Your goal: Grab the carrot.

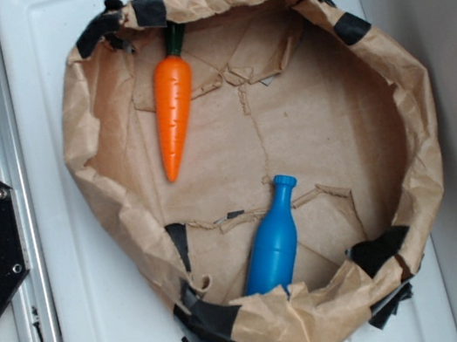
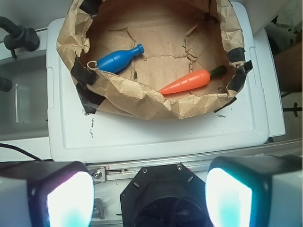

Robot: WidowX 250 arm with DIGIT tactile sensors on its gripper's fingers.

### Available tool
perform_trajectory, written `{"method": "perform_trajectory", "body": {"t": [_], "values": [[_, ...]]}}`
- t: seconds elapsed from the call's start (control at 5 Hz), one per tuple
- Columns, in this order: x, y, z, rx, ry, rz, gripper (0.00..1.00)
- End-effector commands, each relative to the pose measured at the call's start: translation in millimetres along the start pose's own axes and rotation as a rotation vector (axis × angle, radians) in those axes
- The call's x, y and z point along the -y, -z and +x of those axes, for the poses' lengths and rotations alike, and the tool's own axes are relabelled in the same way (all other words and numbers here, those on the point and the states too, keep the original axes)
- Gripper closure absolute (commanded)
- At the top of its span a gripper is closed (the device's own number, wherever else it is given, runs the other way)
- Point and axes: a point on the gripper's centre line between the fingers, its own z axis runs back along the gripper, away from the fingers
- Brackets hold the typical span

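Claw [image 2: 149, 198] is hanging spread wide & empty w/ fingers [image 2: 64, 198] apart, well short of the paper bag nest [image 2: 123, 92]. Carrot [image 2: 187, 81] is lying untouched inside near the rim, blue bottle [image 2: 116, 59] likewise. Task is barely starting: reach, descent & grip all remaining.

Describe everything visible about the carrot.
The carrot is a glossy orange toy, plastic by its look, tapering to a point, with a short dark green stem. It lies flat on the floor of the brown paper basin, stem close to the rim wall, tip pointing inward. It lies apart from the blue bottle. The gripper is well away from it, jaws spread, holding nothing.
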Motion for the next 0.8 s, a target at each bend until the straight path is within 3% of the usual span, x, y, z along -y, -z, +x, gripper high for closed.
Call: {"method": "perform_trajectory", "body": {"t": [0.0, 0.2, 0.4, 0.6], "values": [[0.0, 0.0, 0.0, 0.000, 0.000, 0.000, 0.00], [4.8, 37.8, 45.7, -0.007, -0.243, 0.073, 0.00], [-4.5, 78.6, 85.4, -0.049, -0.492, 0.105, 0.00], [-23.4, 120.9, 101.0, -0.049, -0.672, 0.201, 0.00]]}}
